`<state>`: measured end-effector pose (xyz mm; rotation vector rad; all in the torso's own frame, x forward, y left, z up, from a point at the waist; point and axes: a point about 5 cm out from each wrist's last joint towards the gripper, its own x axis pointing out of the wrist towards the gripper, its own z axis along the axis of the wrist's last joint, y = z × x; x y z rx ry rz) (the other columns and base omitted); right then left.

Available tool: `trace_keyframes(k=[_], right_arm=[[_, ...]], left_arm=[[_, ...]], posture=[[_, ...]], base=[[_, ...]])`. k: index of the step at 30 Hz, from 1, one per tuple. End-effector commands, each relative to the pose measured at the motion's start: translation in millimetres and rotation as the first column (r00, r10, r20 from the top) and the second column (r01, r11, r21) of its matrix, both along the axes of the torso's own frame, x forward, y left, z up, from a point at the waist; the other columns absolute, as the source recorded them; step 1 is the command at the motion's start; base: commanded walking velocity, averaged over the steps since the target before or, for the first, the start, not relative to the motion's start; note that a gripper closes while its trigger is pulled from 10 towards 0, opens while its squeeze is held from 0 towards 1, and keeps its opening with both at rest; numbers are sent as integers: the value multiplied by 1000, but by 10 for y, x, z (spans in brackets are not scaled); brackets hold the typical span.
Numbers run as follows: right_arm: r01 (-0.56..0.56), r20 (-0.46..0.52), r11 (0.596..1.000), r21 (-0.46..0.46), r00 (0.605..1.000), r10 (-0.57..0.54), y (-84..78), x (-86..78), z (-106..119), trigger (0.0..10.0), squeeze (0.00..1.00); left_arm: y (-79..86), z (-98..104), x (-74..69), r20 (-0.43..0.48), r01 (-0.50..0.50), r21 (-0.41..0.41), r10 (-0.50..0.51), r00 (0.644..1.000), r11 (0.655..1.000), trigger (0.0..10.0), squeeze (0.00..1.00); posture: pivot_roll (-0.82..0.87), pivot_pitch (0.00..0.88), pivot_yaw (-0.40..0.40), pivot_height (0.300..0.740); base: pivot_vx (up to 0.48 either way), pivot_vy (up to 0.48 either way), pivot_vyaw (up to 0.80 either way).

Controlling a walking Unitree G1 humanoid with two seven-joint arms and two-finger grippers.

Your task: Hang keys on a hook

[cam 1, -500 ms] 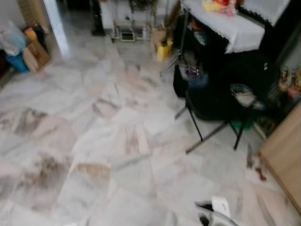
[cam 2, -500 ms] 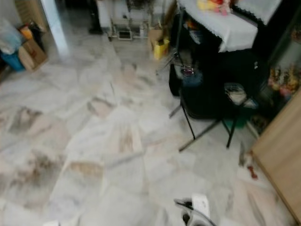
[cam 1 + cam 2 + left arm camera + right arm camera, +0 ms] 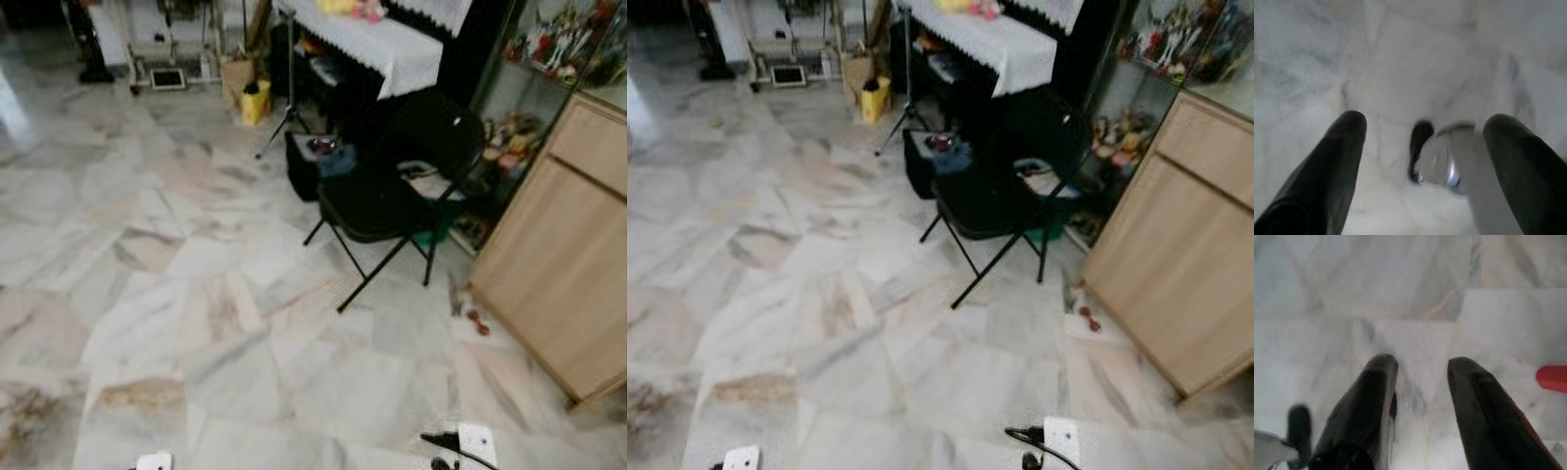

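**Walking the room, keys and hook not yet found**

The robot is crossing a marble floor (image 3: 196, 323), and both arms are hanging low with nothing in them. In the left wrist view the left hand (image 3: 1425, 147) is pointing down at the tiles with its two black fingers (image 3: 1332, 166) spread wide apart and nothing between them. In the right wrist view the right hand (image 3: 1420, 382) is also aimed at the floor, its fingers apart with bare tile showing through the gap; a small red object (image 3: 1552, 378) is lying on the floor near it.

Ahead, a black folding chair (image 3: 392, 196) is standing on the floor beside a dark piano draped in a white lace cloth (image 3: 377, 44). A light wooden cabinet (image 3: 563, 245) is filling the far right side, with a glass display of figurines (image 3: 549, 44) behind it. A yellow container (image 3: 255, 101) is sitting on the floor near the piano's far end.

No keys and no hook can be made out anywhere; the views are too blurred to settle small items. The step in hand looks like searching or approaching. The next move probably calls for finding the keys first, then stopping close enough to reach them.
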<state>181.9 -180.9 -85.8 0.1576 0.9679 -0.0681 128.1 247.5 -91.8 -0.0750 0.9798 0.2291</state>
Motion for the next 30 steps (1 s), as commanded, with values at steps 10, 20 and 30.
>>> trace_keyframes(k=[10, 20, 30], right_arm=[[-17, -17, 1000, -13, 1000, 17, -54, -45, -15, 10000, 0], [13, 13, 992, -124, 1000, -12, -102, -25, 4, 10000, 0], [214, 333, 920, -328, 938, -99, -684, 372, 431, 10000, 0]], left_arm=[[-67, -46, -78, -34, 13, -15, -14, 999, 1000, 10000, 0], [-50, -42, -79, -43, 43, -7, -43, 998, 999, 10000, 0], [-16, -29, -65, -41, 48, 6, -48, 998, 999, 10000, 0]], posture=[[202, 0, -63, 740], [181, 0, -40, 740], [170, 0, -23, 740]], base=[[0, 0, -774], [0, 0, 0], [0, 0, 0]])
